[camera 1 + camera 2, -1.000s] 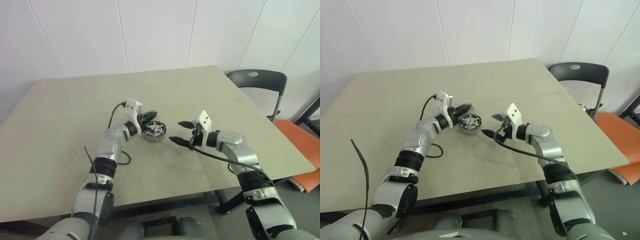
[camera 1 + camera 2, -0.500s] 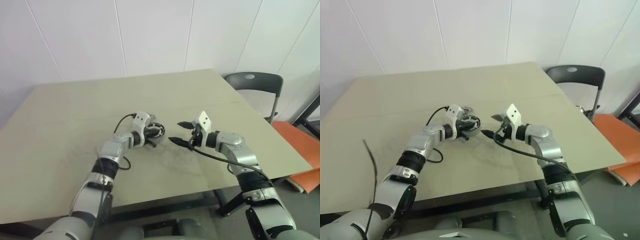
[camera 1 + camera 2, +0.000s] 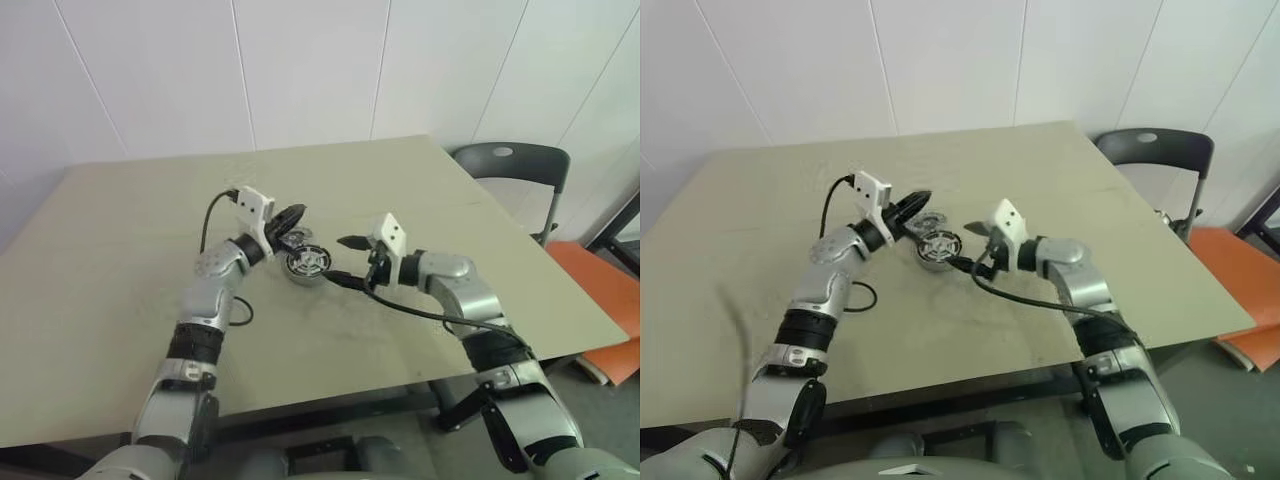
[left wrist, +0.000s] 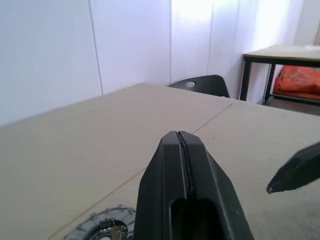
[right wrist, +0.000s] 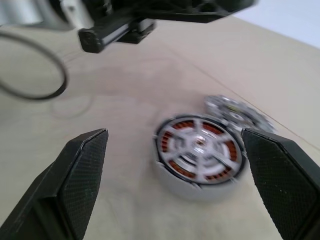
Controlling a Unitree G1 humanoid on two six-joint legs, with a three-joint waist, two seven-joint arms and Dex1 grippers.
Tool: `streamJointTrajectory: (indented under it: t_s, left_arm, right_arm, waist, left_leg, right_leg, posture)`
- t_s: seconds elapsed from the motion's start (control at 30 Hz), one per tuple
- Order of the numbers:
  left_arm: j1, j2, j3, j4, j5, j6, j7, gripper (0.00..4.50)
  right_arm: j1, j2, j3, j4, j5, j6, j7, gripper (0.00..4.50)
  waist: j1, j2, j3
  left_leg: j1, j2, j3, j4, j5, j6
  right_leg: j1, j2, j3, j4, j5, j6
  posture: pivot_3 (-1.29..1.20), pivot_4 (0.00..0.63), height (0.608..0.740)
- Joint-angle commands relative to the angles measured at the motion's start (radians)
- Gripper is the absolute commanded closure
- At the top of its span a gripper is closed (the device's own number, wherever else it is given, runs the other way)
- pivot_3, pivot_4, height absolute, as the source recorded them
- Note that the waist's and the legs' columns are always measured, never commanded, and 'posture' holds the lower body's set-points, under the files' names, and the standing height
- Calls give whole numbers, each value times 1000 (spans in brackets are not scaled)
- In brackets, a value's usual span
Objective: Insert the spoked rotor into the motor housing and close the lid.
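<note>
A: Found the motor housing (image 3: 307,263) where?

B: Saw it upright near the middle of the bench (image 3: 120,280), well apart from every edge.

A: Held anything inside?

B: Showed a red-copper ring under pale spokes across the open top in the right wrist view. Could not tell if those spokes were a separate part or the can's own. Carried no lid on top.

A: And the lid?

B: Lay flat on the bench just beside the housing, on its far side, outside the can. Looked very close to the can, maybe touching; could not tell. Appeared blurred there, so could not count its gaps.

A: Left jaws?

B: Saw the left gripper (image 3: 290,213) with jaws pressed fully together, one thin line between them in the left wrist view, gripping nothing. Hung above the lid, apart from it.

A: Right jaws?

B: Saw the right gripper (image 3: 345,260) spread wide and empty, pointing at the housing from its right side. Had the can in front of the gap between both fingers (image 5: 82,165), touching neither.

A: Room for moving?

B: Plenty of bare bench to the left, in front and behind. Noticed a dark chair (image 3: 510,160) beyond the far right corner, and a black cable (image 3: 240,315) looping on the bench beside the left arm.
</note>
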State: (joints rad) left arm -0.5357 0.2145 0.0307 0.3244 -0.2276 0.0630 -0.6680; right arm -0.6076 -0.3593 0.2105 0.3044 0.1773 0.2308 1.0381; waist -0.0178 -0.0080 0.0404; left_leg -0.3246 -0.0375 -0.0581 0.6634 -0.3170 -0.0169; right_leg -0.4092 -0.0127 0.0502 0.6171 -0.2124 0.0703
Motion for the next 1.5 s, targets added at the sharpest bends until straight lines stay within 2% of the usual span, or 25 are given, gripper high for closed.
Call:
streamJointTrajectory:
  t_s: [0.03, 0.17, 0.3, 0.6, 0.8, 1.0, 1.2, 1.5]
  left_arm:
    - [63, 39, 7, -82, -14, -20, -35, 4486]
    - [194, 129, 37, -158, -14, -40, -63, 4486]
    - [299, 199, 65, -210, -7, -70, -59, 4486]
    - [467, 214, 82, -358, -50, -71, -60, 4486]
    - [484, 188, 74, -379, -80, -47, -51, 4486]
    - [453, 173, 68, -332, -79, -54, -45, 4486]
    - [408, 169, 60, -285, -74, -58, -55, 4486]
    - [386, 171, 61, -261, -70, -65, -61, 4486]
  right_arm:
    - [-71, -34, 53, -33, -46, -45, 67, 0]
    - [-166, -82, 144, 28, -142, -152, 158, 0]
    - [-260, -100, 220, 114, -258, -287, 179, 0]
    - [-435, -113, 379, 410, -563, -615, 76, 0]
    - [-558, -71, 433, 604, -682, -743, -8, 0]
    - [-644, 12, 456, 757, -760, -781, -109, 0]
    - [-657, 68, 466, 846, -811, -793, -163, 0]
    - [-645, 91, 471, 898, -842, -808, -174, 0]
  waist:
    - [2, 0, 0]
    - [0, 1, 1]
    - [1, 1, 1]
    - [3, 2, 2]
    - [-1, 4, 3]
    - [-4, 4, 3]
    - [-2, 4, 3]
    - [-6, 5, 3]
  left_leg:
    - [0, 0, 0, 0, 0, 0]
    - [0, 0, 0, 1, 0, 0]
    - [0, 0, 0, 0, 0, 0]
    - [0, 0, 0, 0, 0, 0]
    - [0, 0, 0, 0, 0, 0]
    - [1, 0, 0, 0, 0, 0]
    - [0, 0, -1, 0, 0, 0]
    - [-1, 0, -1, 0, 0, 0]
  right_leg:
    - [0, 0, 0, 0, 0, 0]
    - [0, 0, 0, 1, 0, 0]
    - [0, 0, -1, 0, 0, 0]
    - [0, -3, -1, -1, -2, -3]
    - [0, -3, -1, 1, -2, -4]
    - [0, -2, 0, 1, -2, -5]
    - [0, -3, -1, 1, -2, -5]
    - [-2, -2, 0, 2, -2, -4]
  posture:
    - [0, 0, 740]
    - [0, 0, 740]
    - [0, 0, 740]
    - [0, 0, 740]
    - [0, 0, 740]
    - [0, 0, 740]
    - [0, 0, 740]
    - [0, 0, 740]
